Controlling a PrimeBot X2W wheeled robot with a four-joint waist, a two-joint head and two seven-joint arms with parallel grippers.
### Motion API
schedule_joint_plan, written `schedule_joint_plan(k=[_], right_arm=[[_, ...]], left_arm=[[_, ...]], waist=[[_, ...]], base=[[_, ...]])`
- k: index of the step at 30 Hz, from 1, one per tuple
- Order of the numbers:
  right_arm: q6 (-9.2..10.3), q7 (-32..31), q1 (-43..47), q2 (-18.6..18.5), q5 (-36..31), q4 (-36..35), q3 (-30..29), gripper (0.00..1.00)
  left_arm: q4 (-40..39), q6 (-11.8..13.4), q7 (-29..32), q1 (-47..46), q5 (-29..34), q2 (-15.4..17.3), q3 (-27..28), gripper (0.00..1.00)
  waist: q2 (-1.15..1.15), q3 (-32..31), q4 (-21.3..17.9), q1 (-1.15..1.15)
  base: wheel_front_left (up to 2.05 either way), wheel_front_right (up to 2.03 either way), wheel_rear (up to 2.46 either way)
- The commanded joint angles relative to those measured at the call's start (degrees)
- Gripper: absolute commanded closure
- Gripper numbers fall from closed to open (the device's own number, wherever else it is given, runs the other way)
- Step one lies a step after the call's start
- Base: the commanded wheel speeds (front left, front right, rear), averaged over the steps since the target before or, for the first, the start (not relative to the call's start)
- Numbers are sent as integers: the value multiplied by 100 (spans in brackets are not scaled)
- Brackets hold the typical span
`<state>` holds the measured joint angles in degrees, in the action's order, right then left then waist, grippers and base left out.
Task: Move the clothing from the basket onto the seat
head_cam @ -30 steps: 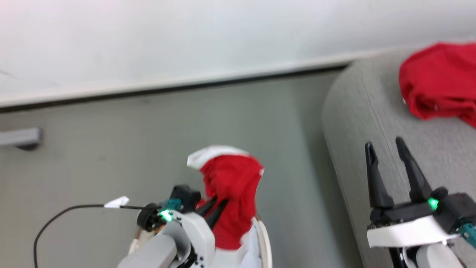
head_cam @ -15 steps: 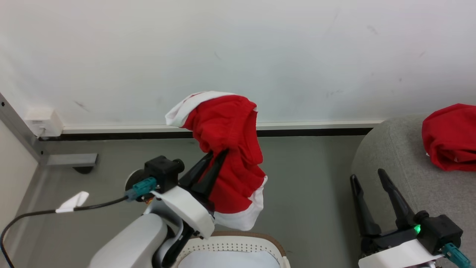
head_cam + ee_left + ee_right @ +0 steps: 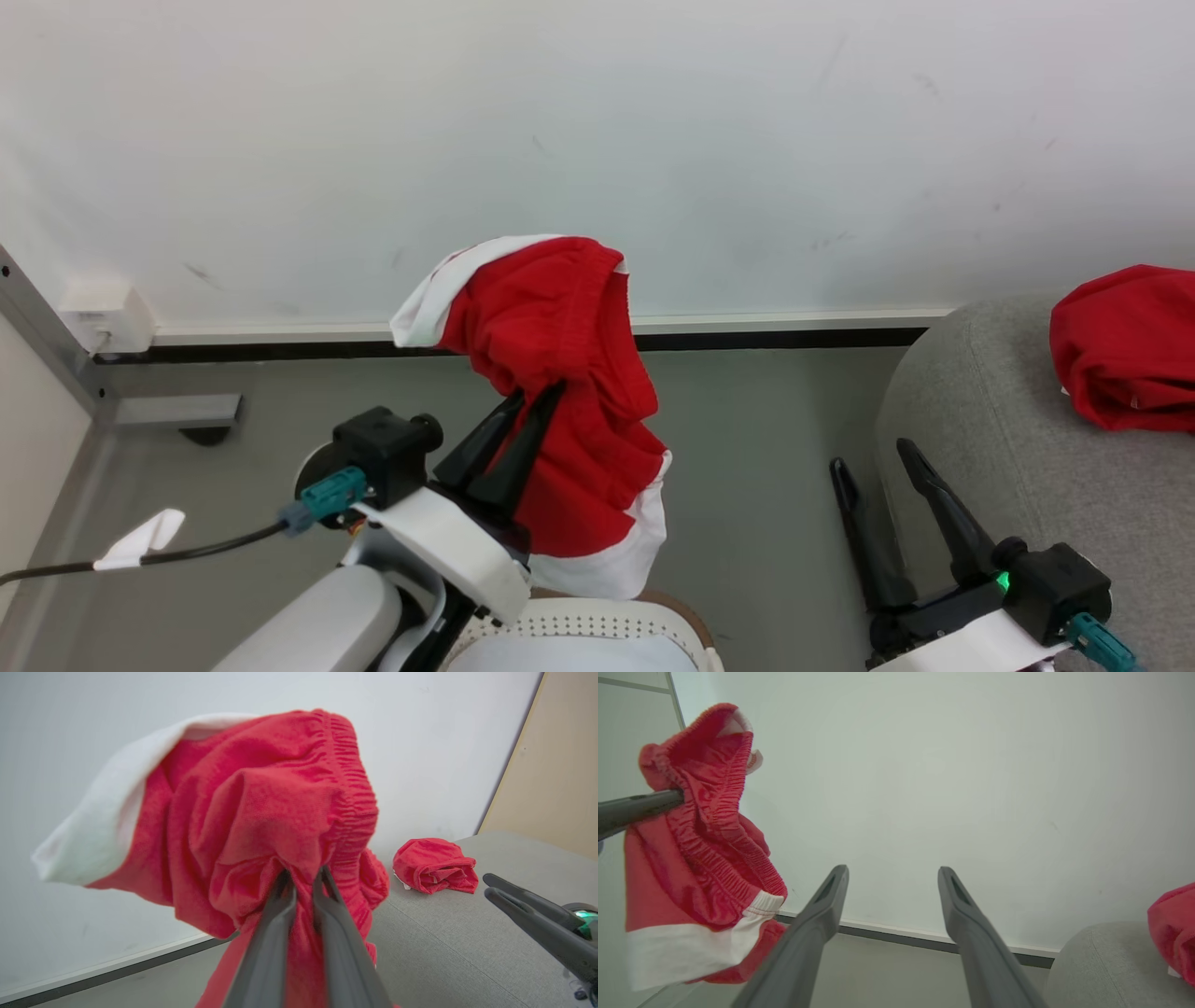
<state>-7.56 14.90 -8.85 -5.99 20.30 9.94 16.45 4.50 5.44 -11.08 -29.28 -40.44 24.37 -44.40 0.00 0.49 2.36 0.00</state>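
Red garment with white band, pinched tight between the nearly closed fingers of the left hand, hanging free in the air just above the basket rim. Second red garment bunched on the grey seat, well apart to the right. Right hand wide open, holding nothing, beside the seat edge, over the floor.
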Motion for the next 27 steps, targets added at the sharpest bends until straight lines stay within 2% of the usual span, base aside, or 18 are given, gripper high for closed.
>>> schedule_joint_plan(k=[1,6,13,18,22,27], right_arm=[[15,16,-47,-85,55,15,88,0],[15,-65,-121,-97,217,30,442,0],[14,-367,-500,-350,761,-37,1910,0],[14,-530,-874,-482,1147,213,2685,0],[14,-460,-1159,-576,1344,528,3107,0],[14,-315,-1379,-487,1436,847,3306,0]], left_arm=[[-42,29,20,90,-36,39,9,100],[-42,51,-2,183,-22,27,-54,100],[13,-1,-44,228,46,-105,-223,100],[48,-68,-52,283,124,-268,-440,100],[108,-132,4,294,154,-400,-616,100],[160,-204,45,299,167,-533,-787,100]], waist=[[0,-22,-13,0],[0,-67,-29,0],[0,-110,70,0],[0,-174,226,0],[0,-221,377,0],[0,-250,530,0]], base=[[0,0,0],[0,0,0],[0,0,0],[0,0,0],[0,0,0],[0,0,0]])
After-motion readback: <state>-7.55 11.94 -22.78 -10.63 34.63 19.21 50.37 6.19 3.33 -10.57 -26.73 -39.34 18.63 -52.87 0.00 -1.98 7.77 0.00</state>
